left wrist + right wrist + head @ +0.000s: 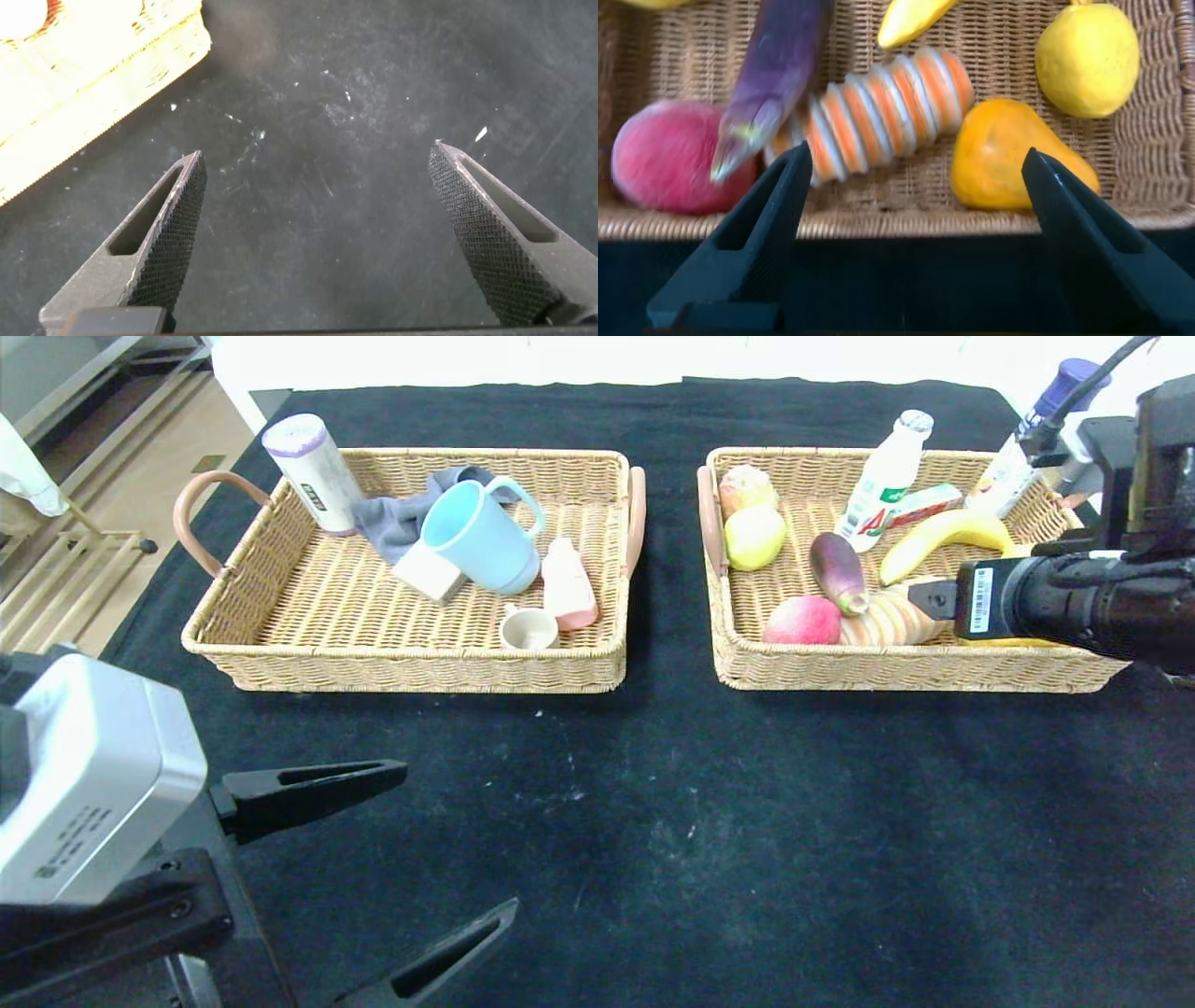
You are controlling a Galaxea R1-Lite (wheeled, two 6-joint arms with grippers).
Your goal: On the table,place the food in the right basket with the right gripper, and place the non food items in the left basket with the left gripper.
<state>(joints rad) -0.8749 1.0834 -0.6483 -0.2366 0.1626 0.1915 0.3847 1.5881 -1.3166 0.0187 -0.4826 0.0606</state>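
With food lying sorted in the right basket [920,672], the right hand [915,201] is hanging fingers apart over its six-o'clock rim, gripping nothing, while the left hand [420,859] is idling fingers apart above the bench [709,821].

Head view: the right arm covers the near right part of the right basket [738,658]; the right gripper's fingertips are not visible there. A yellow item [1013,641] shows only as a sliver beneath the arm; identity cannot be told. The striped bread [892,619] is partly covered. Right wrist view: the eggplant [775,75] is blurred and cut by the edge.
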